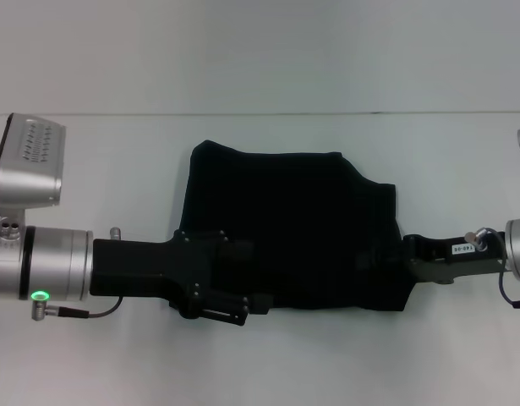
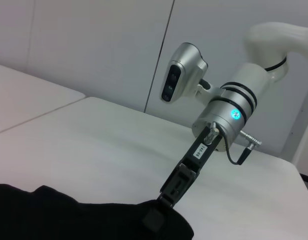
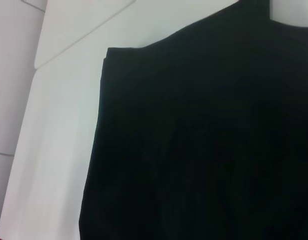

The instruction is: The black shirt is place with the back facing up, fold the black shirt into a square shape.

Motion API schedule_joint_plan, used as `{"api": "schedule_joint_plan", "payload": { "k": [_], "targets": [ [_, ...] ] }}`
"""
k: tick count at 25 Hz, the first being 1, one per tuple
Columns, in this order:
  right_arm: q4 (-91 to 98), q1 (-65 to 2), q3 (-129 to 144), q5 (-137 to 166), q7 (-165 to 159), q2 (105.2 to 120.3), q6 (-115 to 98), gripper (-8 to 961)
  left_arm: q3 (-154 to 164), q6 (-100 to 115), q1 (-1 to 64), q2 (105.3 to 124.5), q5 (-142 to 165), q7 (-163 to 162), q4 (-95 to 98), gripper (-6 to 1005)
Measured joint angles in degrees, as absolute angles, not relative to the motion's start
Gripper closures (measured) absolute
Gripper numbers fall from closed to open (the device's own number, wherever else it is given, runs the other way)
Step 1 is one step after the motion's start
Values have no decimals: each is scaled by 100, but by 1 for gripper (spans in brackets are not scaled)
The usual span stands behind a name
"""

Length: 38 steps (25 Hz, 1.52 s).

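We're looking at a robot lab or test cell here: a plain white bench (image 1: 260, 68) is stretching across the head view, and bare pale wall panels (image 2: 93, 45) are rising right behind it in the left wrist view. Nothing homely is showing, just a silver-and-white arm (image 2: 234, 110) glowing with a status light over that bench.

We see the black shirt (image 1: 289, 228) lying on the table (image 1: 260, 76), about midway between our two arms. Our left gripper (image 1: 221, 292) reaches in from the left, over the shirt's near left corner. Our right gripper (image 1: 407, 254) comes in from the right and meets the shirt's right edge. Bare table lies behind the shirt.
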State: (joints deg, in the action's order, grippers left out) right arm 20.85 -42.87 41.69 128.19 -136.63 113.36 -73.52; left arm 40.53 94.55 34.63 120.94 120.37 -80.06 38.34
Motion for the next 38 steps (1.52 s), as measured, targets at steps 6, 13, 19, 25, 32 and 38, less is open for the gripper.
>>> {"api": "schedule_joint_plan", "payload": {
  "k": [6, 13, 19, 25, 32, 38],
  "targets": [
    [2094, -4263, 4164, 12819, -13655, 11339, -7327, 414, 4070, 9419, 3475, 12101, 12041, -8006, 3792, 62],
    [2111, -4244, 4172, 12824, -13671, 11317, -7349, 654, 4070, 9390, 3509, 12103, 12041, -8006, 3715, 63],
    [2116, -4231, 4194, 12849, -13693, 11299, -7320, 842, 4133, 9272, 3515, 12104, 12042, -8008, 3677, 62],
    [2179, -4254, 4153, 12829, -13646, 11292, -7243, 879, 4140, 9248, 3523, 12111, 12041, -8008, 3611, 62],
    [2462, -4480, 4148, 12814, -13680, 11337, -7144, 885, 4140, 9167, 3524, 12112, 12041, -8046, 3612, 63],
    [2530, -4694, 4148, 12809, -13684, 11287, -7228, 885, 4140, 9109, 3524, 12112, 12041, -8054, 3612, 63]
  ]
}}
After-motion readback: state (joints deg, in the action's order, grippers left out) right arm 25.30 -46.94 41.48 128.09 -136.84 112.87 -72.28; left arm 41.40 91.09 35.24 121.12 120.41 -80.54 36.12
